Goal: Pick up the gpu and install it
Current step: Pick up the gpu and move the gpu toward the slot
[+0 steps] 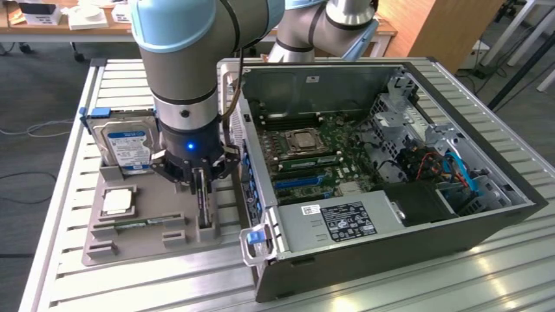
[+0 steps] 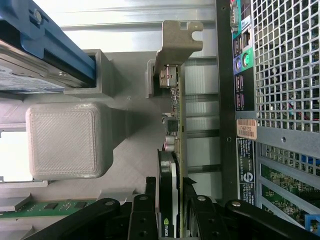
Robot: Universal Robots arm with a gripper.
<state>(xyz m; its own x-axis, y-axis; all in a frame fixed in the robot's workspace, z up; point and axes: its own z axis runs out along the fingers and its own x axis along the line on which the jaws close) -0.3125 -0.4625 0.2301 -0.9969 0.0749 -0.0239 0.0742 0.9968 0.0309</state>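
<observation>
Gripper (image 2: pixel 169 184): you're hanging it right over the card's top edge. On the exterior view the gripper (image 1: pixel 201 177) is reaching down into the holder.
Jaws: they're standing partly open, one on each side of the card, gripping it.
Gpu (image 2: pixel 176 120): it's standing on edge in its holder slot, just beside the case. The wrist view is giving you its metal bracket end; the exterior view is giving you the gpu (image 1: pixel 205 211) as a thin black edge.
Holder (image 1: pixel 139 244): it's lying on the table (image 1: pixel 130 289), also carrying the memory stick (image 1: pixel 130 223) and the upright hard drive (image 1: pixel 129 146).
Case (image 1: pixel 390 257): it's lying open at the exterior view's right, motherboard (image 1: pixel 321 156) showing. The wrist view is showing you the case (image 2: pixel 285 75) by its rear ports and grille.
</observation>
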